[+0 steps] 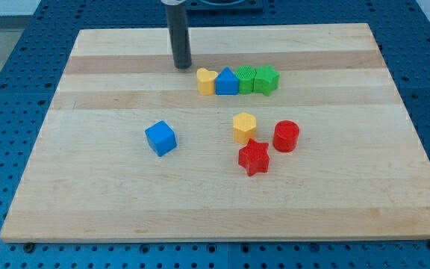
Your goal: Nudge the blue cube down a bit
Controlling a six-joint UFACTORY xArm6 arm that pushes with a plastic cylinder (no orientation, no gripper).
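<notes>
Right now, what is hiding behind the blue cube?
Nothing shows right behind the blue cube, only bare wooden board. Farther toward the view's top stands my tip, beside the yellow block. The cube covers just a small patch of board.

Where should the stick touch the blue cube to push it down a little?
It can't grab, only push. My tip is toward the view's top, near the yellow block, well away from the blue cube. I'd probably press on the cube's top-side face, coming from the view's top. The cube sits turned a bit, so aim at the middle to keep it from spinning. It sits alone, with bare board below it.
</notes>
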